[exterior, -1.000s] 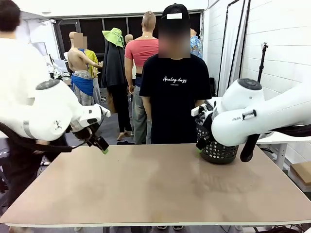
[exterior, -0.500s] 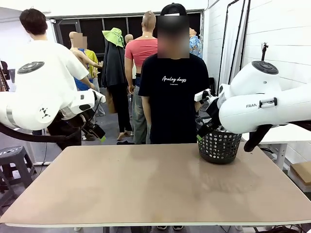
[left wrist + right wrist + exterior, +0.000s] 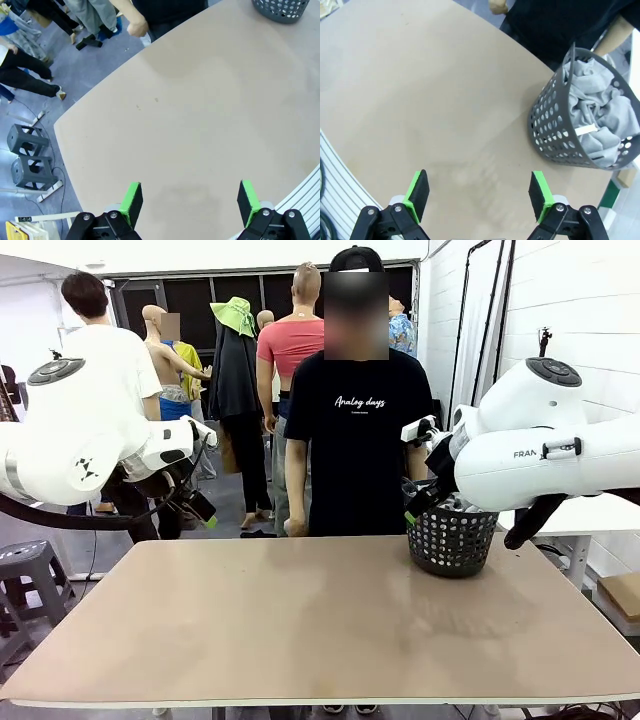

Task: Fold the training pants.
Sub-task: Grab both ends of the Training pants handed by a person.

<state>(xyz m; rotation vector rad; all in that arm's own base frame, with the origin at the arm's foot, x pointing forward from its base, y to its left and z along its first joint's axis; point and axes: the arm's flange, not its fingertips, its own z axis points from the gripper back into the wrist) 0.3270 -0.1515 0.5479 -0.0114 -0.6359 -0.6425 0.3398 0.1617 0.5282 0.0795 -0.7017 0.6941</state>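
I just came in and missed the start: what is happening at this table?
Nothing is being handled yet. The grey training pants lie crumpled inside the black basket, far right on the table. The robot's left hand and right hand are raised and open, holding nothing. A person stands at the far side.

the person's black t-shirt (image 3: 358, 455) reads "analog days"; the right arm (image 3: 565, 468) shows "fran"
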